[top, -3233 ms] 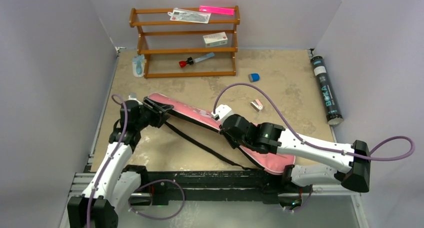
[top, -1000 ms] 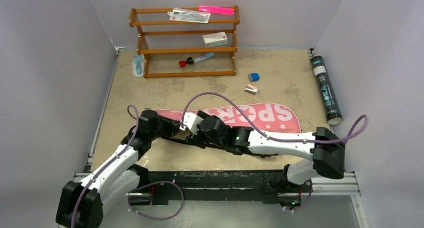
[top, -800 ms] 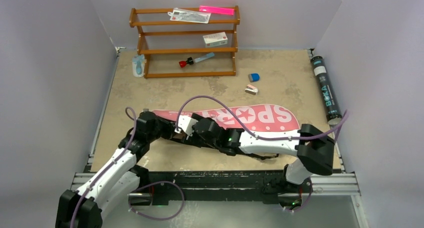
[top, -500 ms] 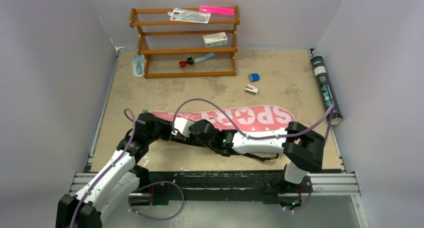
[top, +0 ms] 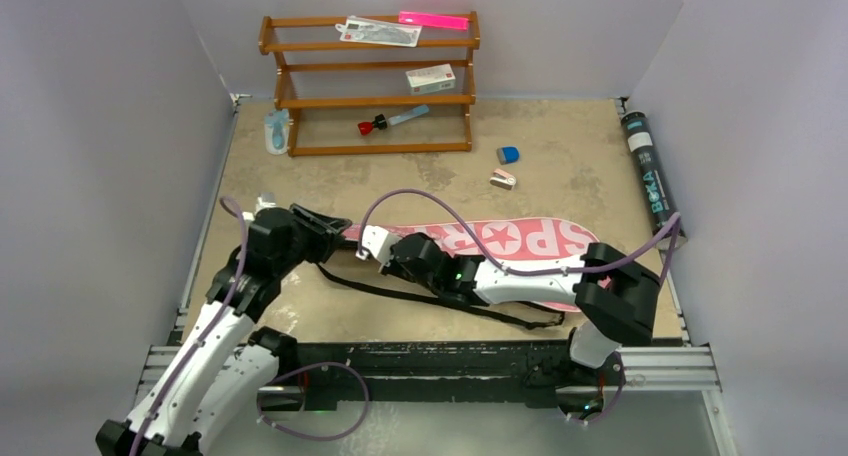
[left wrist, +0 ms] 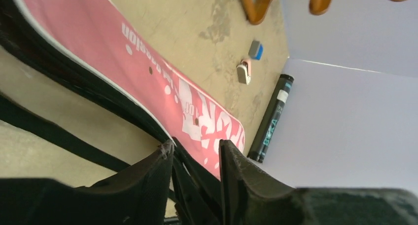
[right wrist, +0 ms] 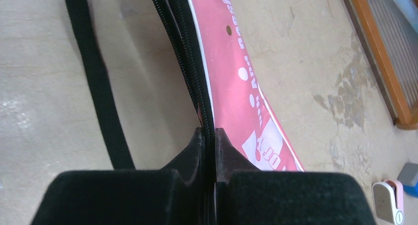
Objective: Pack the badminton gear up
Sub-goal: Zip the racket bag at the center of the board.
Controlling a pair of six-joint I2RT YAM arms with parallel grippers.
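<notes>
Clamped: right gripper [right wrist: 208,133] pinches the pink bag [right wrist: 231,57] by its toothed black zip edge!
The left gripper [left wrist: 195,146] stands parted astride the same black edge; one long, flat fabric bag lies across the mottled table [top: 330,176], one webbing strap [top: 420,291] trailing, one glossy black tube [top: 650,181] by the right wall.

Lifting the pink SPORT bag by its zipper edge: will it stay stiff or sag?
Probably floppy: the pink bag lies flat and its zipper edge curves where the right gripper pinches it. Its loose black strap may drag or snag.
</notes>
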